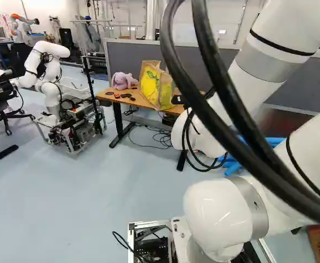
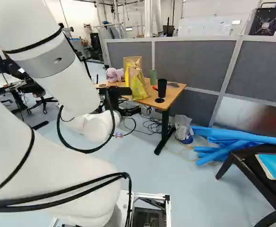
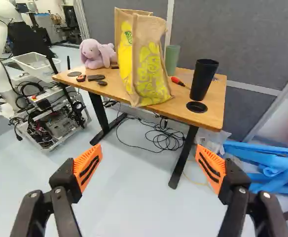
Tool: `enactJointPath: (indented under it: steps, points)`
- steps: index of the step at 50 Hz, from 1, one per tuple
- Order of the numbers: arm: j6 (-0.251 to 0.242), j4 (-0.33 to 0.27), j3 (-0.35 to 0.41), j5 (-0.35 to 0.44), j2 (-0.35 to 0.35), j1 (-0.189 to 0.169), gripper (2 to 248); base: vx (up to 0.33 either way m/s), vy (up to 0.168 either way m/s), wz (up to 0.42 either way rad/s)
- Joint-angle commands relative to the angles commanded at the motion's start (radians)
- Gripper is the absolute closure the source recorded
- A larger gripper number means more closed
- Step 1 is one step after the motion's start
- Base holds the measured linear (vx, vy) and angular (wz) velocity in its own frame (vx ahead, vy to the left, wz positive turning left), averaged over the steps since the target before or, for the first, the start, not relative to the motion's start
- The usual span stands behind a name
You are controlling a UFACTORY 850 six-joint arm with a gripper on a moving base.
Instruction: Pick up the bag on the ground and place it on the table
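Wrist view, nearest item first: the gripper (image 3: 149, 146) stands with its two fingers spread wide. Nothing is held between the orange pads (image 3: 87, 167). Beyond the fingertips is floor, then the table (image 3: 102, 84), its near edge running across my line of approach.

The bag (image 3: 151, 74) stands on the tabletop, at that near edge; I cannot tell whether its base overhangs. Governing relation: the bag lies ahead of the fingers, in line with the gap between them and well apart from both tips. Its long axis is upright, with a slight lean. Two arms are mine; a choice of arm applies.

Assessment: placement appears complete. Recommended next step: withdraw straight back, away from the bag, keeping the fingers spread. Caution: a sideways sweep at close range could catch the soft wall and tip the bag. If reseating is required, advance along the same line with one finger to each flank.

Farther along the tabletop, the black cup (image 3: 203, 79) and the plush rabbit (image 3: 95, 53) stand to opposite sides of the bag. Behind all of these rises the grey partition (image 3: 242, 44).
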Motion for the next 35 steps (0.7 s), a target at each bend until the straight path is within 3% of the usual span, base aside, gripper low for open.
enactJointPath:
  steps: [35]
  points:
    - [0.003,-0.001,0.013,0.015,0.005,0.000,3,0.000,0.000,0.000]
